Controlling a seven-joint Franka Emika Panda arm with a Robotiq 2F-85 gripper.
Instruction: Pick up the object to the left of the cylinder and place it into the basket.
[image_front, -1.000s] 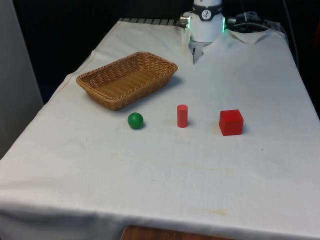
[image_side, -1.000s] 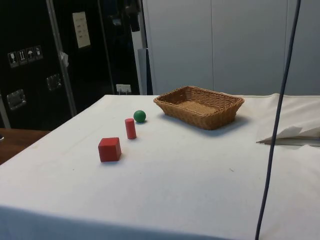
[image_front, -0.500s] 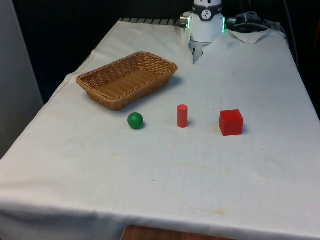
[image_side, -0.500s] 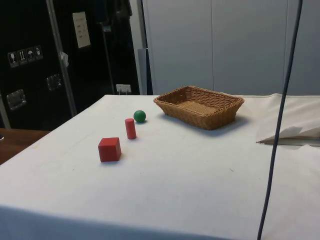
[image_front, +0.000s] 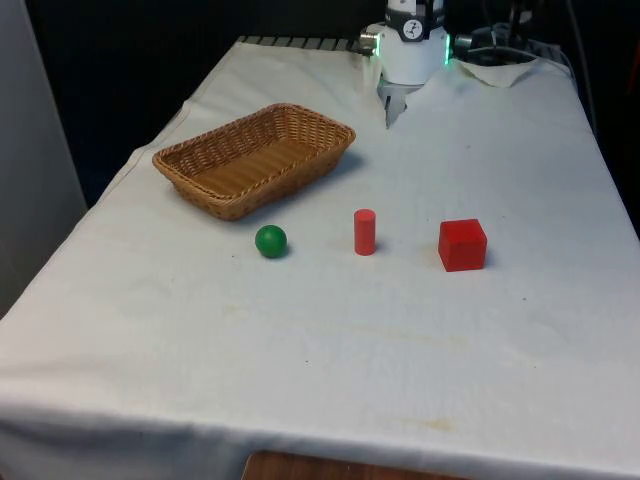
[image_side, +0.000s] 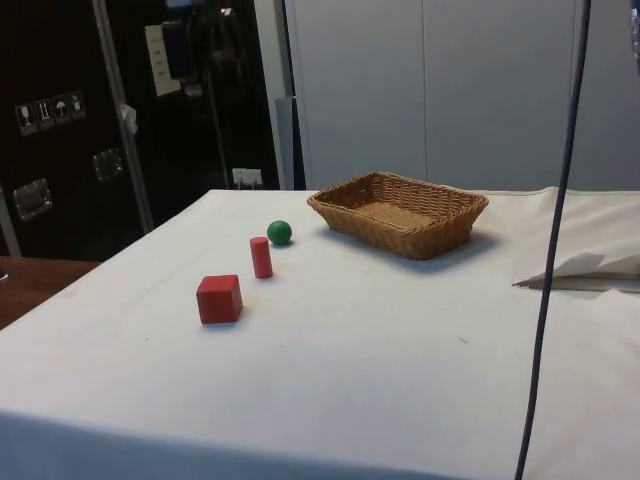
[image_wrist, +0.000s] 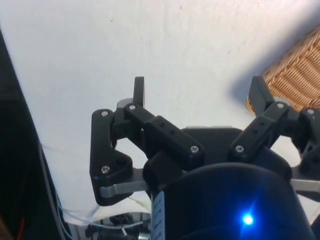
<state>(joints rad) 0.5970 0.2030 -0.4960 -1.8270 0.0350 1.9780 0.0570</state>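
A green ball (image_front: 271, 241) (image_side: 279, 232) lies on the white cloth, on the front view's left of an upright red cylinder (image_front: 365, 231) (image_side: 261, 257). A wicker basket (image_front: 300, 176) (image_side: 380, 232) stands just behind the ball and holds nothing. My gripper (image_wrist: 198, 92) is open and hangs high over bare cloth, with nothing between its fingers (image_wrist: 139, 90). A corner of the basket (image_wrist: 295, 70) lies beside it in the wrist view.
A red cube (image_front: 462, 245) (image_side: 218, 298) sits on the front view's right of the cylinder. The robot's base (image_front: 413, 45) stands at the far end, by a fold in the cloth (image_front: 393, 105). A dark cable (image_side: 548, 250) hangs down in the side view.
The ball, cylinder, cube and basket have not moved. In the side view the hanging cable has swung slightly and a dark shape has shifted at the top left.
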